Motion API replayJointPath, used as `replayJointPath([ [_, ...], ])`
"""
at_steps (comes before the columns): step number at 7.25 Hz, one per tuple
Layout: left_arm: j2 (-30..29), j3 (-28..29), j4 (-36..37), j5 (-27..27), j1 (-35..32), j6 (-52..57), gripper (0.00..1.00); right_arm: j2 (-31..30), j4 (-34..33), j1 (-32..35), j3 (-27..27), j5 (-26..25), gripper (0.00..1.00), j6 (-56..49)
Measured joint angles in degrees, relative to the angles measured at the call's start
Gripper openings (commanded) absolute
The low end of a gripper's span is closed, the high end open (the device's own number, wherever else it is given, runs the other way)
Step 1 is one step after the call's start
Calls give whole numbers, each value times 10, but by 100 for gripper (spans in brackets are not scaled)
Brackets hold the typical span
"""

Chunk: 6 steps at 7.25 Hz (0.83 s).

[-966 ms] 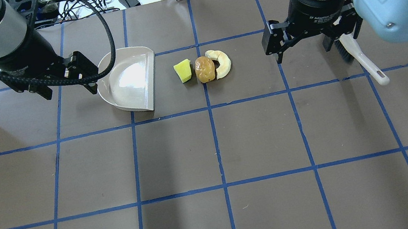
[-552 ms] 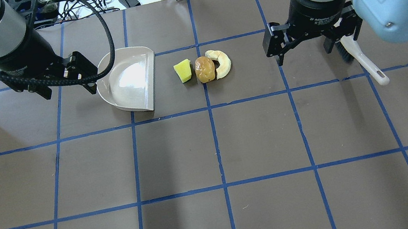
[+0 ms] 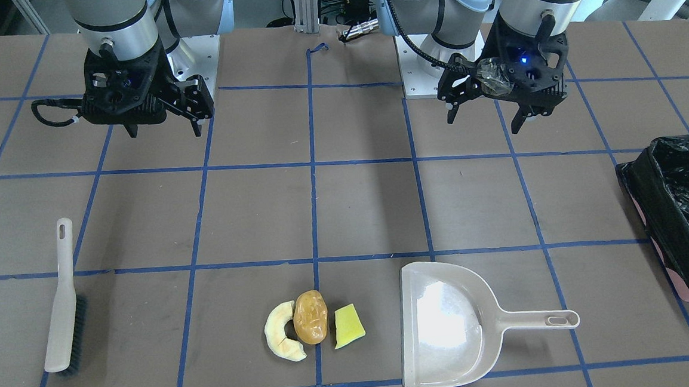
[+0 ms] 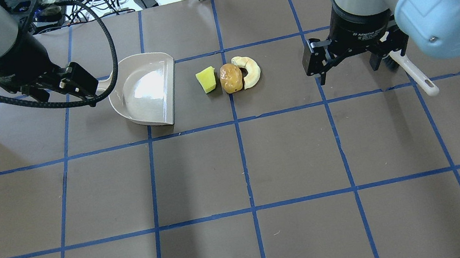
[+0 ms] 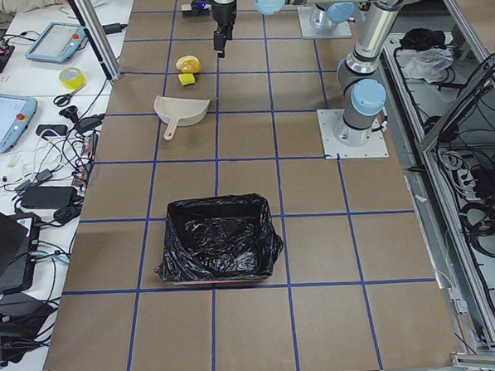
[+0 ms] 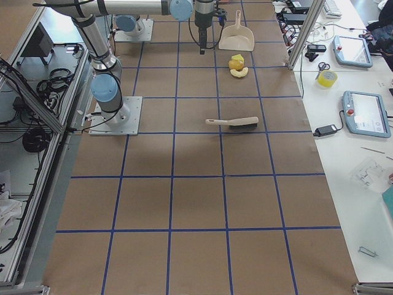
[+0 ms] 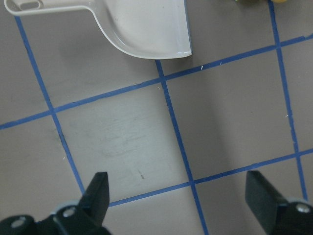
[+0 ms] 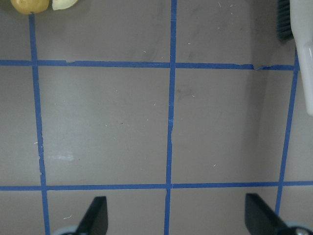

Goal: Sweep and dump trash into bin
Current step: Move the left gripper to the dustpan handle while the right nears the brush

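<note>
You'll see both claws spread wide and empty: the left gripper [image 3: 486, 116] hangs over bare tabletop, and so does the right gripper [image 3: 164, 130]. Three trash pieces, a crescent slice [image 3: 281, 335], a brown lump [image 3: 310, 317] and a yellow-green wedge [image 3: 348, 326], huddle mid-way along the edge opposite the robot, between one dustpan [image 3: 448, 325] and one brush [image 3: 61, 306]. One bin [image 3: 637, 181] stands at the table's left end.

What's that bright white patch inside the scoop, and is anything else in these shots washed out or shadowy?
Front-facing view: light from above glares off the dustpan's glossy floor, washing it white. Overhead view: the same glare shows; soft, wide shadows band the table. Exterior left view: the bin's black bag glints along its wrinkles.
</note>
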Motion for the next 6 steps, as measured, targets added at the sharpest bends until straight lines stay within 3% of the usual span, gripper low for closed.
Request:
replayJointPath([
  [3,-46,-3,55,0,62,257,100,-1,-13,-7,5,-1,100,-9],
  [6,-126,6,137,1,70,520,98,0,-34,-57,6,0,100,-86],
])
